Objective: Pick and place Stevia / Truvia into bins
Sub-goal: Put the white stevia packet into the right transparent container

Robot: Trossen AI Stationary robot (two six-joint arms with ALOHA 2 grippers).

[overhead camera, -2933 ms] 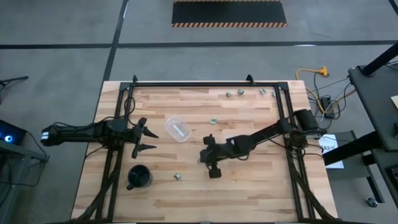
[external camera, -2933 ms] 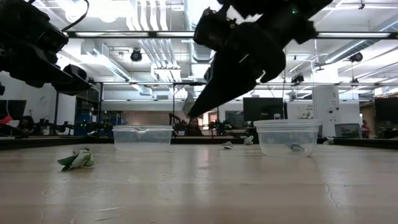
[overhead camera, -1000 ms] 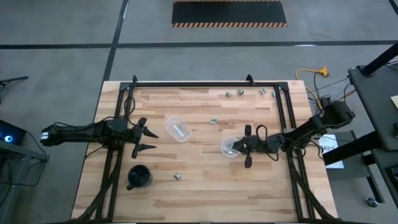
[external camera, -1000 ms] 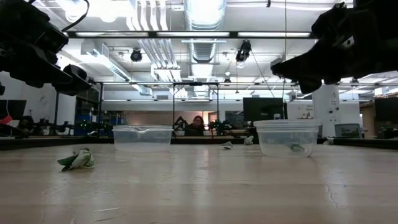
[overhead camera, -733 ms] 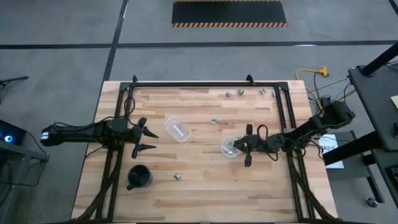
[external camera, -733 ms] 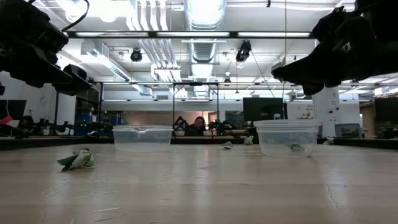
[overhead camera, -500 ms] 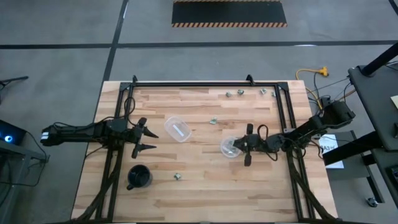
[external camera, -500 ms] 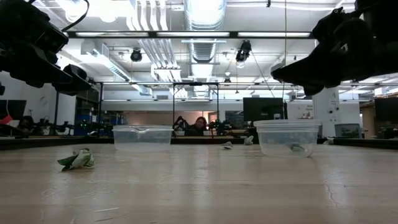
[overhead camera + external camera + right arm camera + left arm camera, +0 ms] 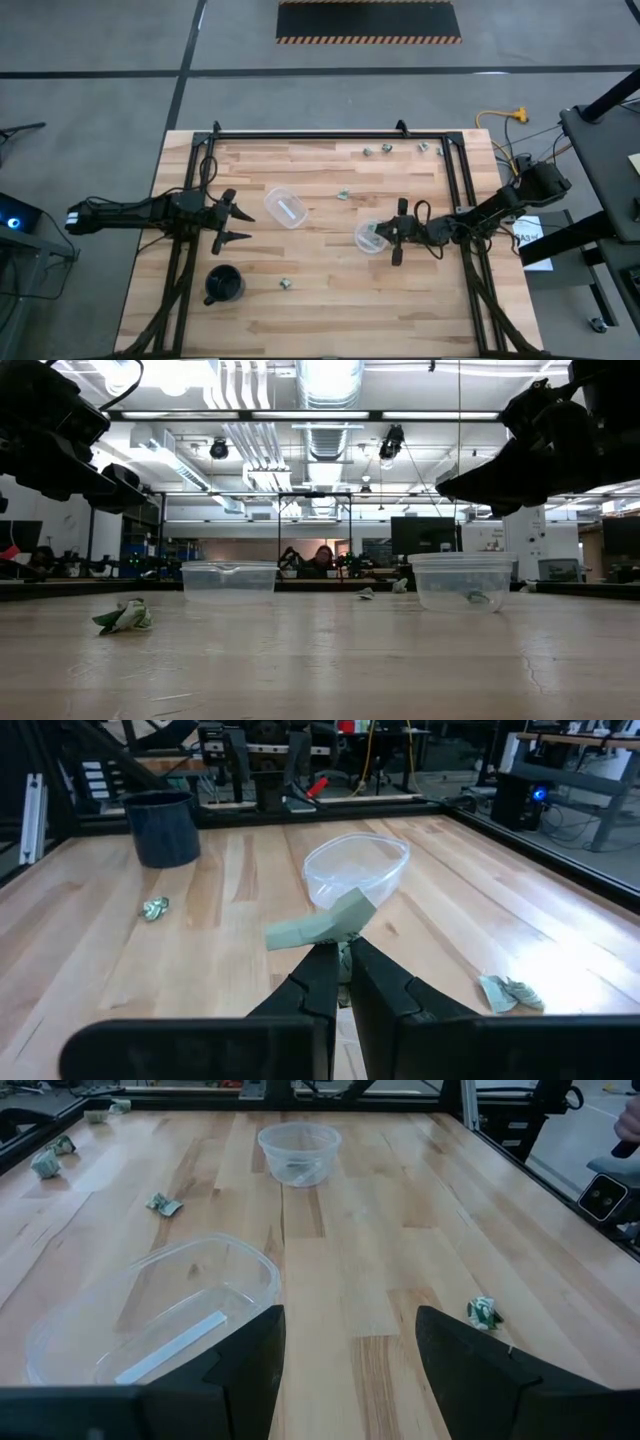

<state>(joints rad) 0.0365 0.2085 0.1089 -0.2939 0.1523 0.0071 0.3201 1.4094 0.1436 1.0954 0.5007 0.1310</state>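
The right gripper [image 9: 398, 231] is hovering at the edge of the near bin [image 9: 371, 237], its fingers pinched tight on a green-and-white Stevia packet [image 9: 322, 929] (the packet is sticking out sideways from the tips, so the grip appears to be on one end only); the position suggests the packet is being carried over the near bin for release, a step not yet done; one packet is already lying inside that bin, as the low view shows [image 9: 476, 597]; the far bin [image 9: 286, 208] is standing well to the left of the near bin and holds what looks like a pale flat strip; the left gripper [image 9: 228, 221] is waiting beyond the far bin, farther left again, with its jaws spread wide and nothing between them, evidently parked clear of the working arm; loose packets are remaining on the table [image 9: 320, 300]: one just above and left of the near bin [image 9: 343, 194], one below and left of it [image 9: 286, 284], and several well above it along the table's top edge [image 9: 386, 150]; a black cup [image 9: 223, 285] is standing to the lower left, near the left gripper, and is playing no part in the sorting
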